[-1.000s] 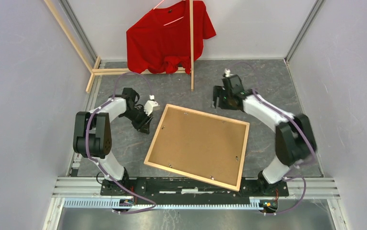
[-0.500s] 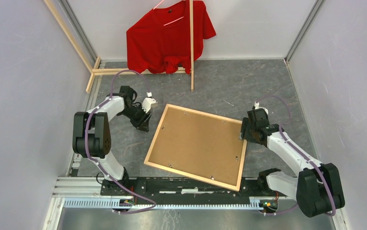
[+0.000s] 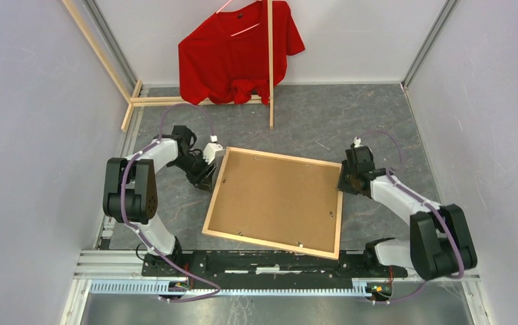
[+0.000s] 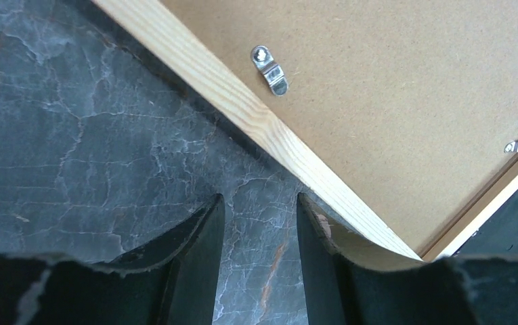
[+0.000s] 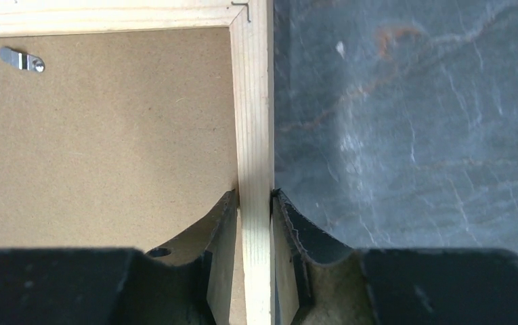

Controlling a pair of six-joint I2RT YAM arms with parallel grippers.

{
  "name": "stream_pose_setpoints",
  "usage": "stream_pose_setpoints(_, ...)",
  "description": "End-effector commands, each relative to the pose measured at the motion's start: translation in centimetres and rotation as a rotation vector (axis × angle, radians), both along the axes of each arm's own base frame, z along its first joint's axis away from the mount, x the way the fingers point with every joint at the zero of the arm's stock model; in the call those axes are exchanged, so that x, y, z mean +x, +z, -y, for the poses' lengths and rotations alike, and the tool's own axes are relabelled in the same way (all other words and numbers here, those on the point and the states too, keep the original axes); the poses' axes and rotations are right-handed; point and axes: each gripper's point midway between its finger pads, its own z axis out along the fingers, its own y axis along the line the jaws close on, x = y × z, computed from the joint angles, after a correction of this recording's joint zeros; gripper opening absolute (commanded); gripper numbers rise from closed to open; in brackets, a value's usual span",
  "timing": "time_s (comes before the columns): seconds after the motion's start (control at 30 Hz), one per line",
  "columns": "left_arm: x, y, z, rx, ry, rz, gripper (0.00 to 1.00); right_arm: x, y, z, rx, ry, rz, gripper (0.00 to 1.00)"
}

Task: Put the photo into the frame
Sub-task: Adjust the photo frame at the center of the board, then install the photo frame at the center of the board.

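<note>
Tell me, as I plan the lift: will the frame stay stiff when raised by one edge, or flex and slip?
Probably fairly stiff: the frame has solid-looking wood strips, and clips hold the board in. Raised by one thin edge in the right tool, it may swing or twist.

A light wood rail of the frame [image 5: 250,101] is seen running top to bottom, pinched between the fingers [image 5: 222,230] of the right gripper [image 5: 254,203], one on each side. A frame corner is seen at the top. A brown backing board [image 5: 107,149] is held inside the frame at left, and a metal clip [image 5: 22,59] is fixed near its upper left. A dark veined table [image 5: 412,122] is seen at right.
</note>
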Motion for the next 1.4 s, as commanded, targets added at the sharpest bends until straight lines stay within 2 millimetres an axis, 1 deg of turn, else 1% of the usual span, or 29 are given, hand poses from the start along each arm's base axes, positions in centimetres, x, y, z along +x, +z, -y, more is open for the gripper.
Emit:
stream_pose_setpoints(0.0,-0.5,-0.2,0.8,-0.033,0.004,-0.015,0.51,4.7,2.2,-0.7,-0.012,0.013,0.076,0.3)
stream_pose_setpoints(0.1,-1.1,-0.5,1.3,-0.042,-0.009,-0.032,0.51,7.1,3.5,-0.4,-0.06,0.025,0.096,0.31)
stream_pose_setpoints(0.2,-1.7,-1.1,2.4,-0.045,-0.034,-0.045,0.51,8.7,3.8,0.0,-0.095,0.035,0.083,0.33)
stream_pose_setpoints(0.33,-2.6,-1.6,4.5,-0.05,-0.077,-0.062,0.5,10.0,3.8,0.0,-0.098,0.038,0.078,0.45)
stream_pose_setpoints(0.4,-2.8,-1.6,5.2,-0.053,-0.091,-0.065,0.5,10.4,4.2,0.0,-0.097,0.04,0.082,0.52)
stream_pose_setpoints(0.43,-2.7,-1.4,5.2,-0.05,-0.09,-0.059,0.5,10.5,4.6,0.1,-0.104,0.04,0.09,0.59)
stream_pose_setpoints(0.47,-2.4,-1.3,5.0,-0.039,-0.087,-0.049,0.5,10.7,5.2,0.3,-0.113,0.036,0.105,0.67)
stream_pose_setpoints(0.53,-1.8,-0.9,4.2,-0.017,-0.077,-0.027,0.49,10.9,6.5,0.6,-0.123,0.027,0.147,0.92)
stream_pose_setpoints(0.57,-1.5,-0.5,3.8,-0.015,-0.072,-0.019,0.49,11.1,7.4,0.5,-0.117,0.028,0.179,0.98)
stream_pose_setpoints(0.6,-1.1,-0.1,3.3,-0.014,-0.059,-0.015,0.49,11.4,8.5,0.2,-0.099,0.033,0.223,0.98)
stream_pose_setpoints(0.67,-0.2,0.9,2.4,-0.017,-0.023,-0.003,0.49,11.7,9.8,-0.7,-0.02,0.037,0.289,0.98)
stream_pose_setpoints(0.7,0.3,1.7,2.3,-0.039,-0.007,0.007,0.5,12.0,10.3,-1.4,0.04,0.053,0.321,0.98)
stream_pose_setpoints(0.73,0.7,2.4,2.1,-0.057,0.005,0.012,0.5,12.2,10.7,-2.8,0.123,0.097,0.346,0.98)
stream_pose_setpoints(0.8,1.0,3.7,2.7,-0.109,0.017,0.017,0.53,12.2,11.0,-5.0,0.253,0.162,0.364,0.98)
stream_pose_setpoints(0.87,0.8,4.5,3.9,-0.187,0.017,0.001,0.58,11.9,11.4,-7.4,0.387,0.218,0.381,0.98)
stream_pose_setpoints(0.93,0.3,4.7,5.0,-0.249,0.024,-0.043,0.59,11.0,11.4,-9.3,0.504,0.223,0.397,0.98)
stream_pose_setpoints(0.97,0.0,4.5,5.4,-0.27,0.022,-0.071,0.59,10.6,11.6,-10.1,0.51,0.222,0.414,0.97)
stream_pose_setpoints(1.03,-0.5,3.8,5.9,-0.294,0.025,-0.12,0.56,9.6,11.5,-12.7,0.426,0.263,0.415,0.91)
stream_pose_setpoints(1.07,-0.6,3.4,6.1,-0.302,0.03,-0.146,0.53,9.4,11.5,-13.7,0.393,0.274,0.419,0.87)
stream_pose_setpoints(1.13,-0.8,2.4,6.2,-0.306,0.043,-0.195,0.47,8.5,11.2,-16.6,0.415,0.312,0.415,0.75)
stream_pose_setpoints(1.17,-1.0,2.0,6.2,-0.306,0.047,-0.213,0.44,7.8,10.7,-18.0,0.439,0.332,0.408,0.7)
stream_pose_setpoints(1.23,-1.2,1.5,6.3,-0.317,0.053,-0.241,0.39,7.1,9.9,-20.1,0.477,0.345,0.398,0.62)
stream_pose_setpoints(1.27,-1.4,1.4,6.5,-0.328,0.053,-0.253,0.38,6.7,9.3,-21.3,0.49,0.364,0.388,0.6)
stream_pose_setpoints(1.37,-1.5,1.3,6.7,-0.346,0.053,-0.268,0.31,5.6,7.9,-24.7,0.531,0.407,0.337,0.58)
